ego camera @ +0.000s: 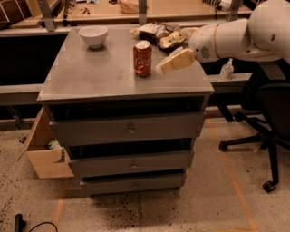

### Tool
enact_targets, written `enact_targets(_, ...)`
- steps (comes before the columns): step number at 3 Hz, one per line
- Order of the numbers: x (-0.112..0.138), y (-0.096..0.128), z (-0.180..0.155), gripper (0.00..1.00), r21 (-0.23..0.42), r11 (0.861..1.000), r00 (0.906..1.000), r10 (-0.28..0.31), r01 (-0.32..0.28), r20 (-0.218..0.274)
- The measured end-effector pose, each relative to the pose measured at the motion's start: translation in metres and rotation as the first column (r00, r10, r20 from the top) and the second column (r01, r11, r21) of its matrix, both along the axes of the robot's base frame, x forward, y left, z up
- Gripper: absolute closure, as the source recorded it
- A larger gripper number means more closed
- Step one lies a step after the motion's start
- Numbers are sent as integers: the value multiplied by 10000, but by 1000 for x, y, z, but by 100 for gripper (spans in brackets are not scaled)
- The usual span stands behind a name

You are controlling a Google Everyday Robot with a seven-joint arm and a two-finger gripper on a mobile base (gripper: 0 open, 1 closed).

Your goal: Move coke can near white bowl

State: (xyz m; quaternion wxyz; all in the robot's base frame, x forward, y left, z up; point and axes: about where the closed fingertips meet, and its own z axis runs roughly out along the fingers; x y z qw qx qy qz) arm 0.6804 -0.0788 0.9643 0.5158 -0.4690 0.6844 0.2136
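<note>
The coke can [142,58], red with white script and a silver top, stands upright near the middle of the grey drawer cabinet's top [90,77]. The white bowl [93,36] sits at the back left of that top. My gripper [164,67] reaches in from the right on a white arm and hovers just right of the can, apart from it and at about its height.
Brown-and-yellow snack bags [159,35] lie at the back right of the top, behind the gripper. A wooden workbench [181,9] runs behind. An open cardboard box [43,149] stands at the cabinet's left. A black office chair [263,127] is at the right.
</note>
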Motion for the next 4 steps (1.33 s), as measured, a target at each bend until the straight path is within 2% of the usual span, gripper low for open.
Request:
enact_targets(1, 0, 0, 0, 0, 0, 10000, 10000, -18, 18, 4)
enact_targets(2, 9, 4, -12, 0, -13, 9984, 9983, -562, 562, 140)
enact_targets(3, 33, 24, -35, 0, 119, 9970, 9971, -765, 765, 49)
enact_targets(4, 56, 45, -60, 0, 569, 9937, 9953, -962, 965, -88)
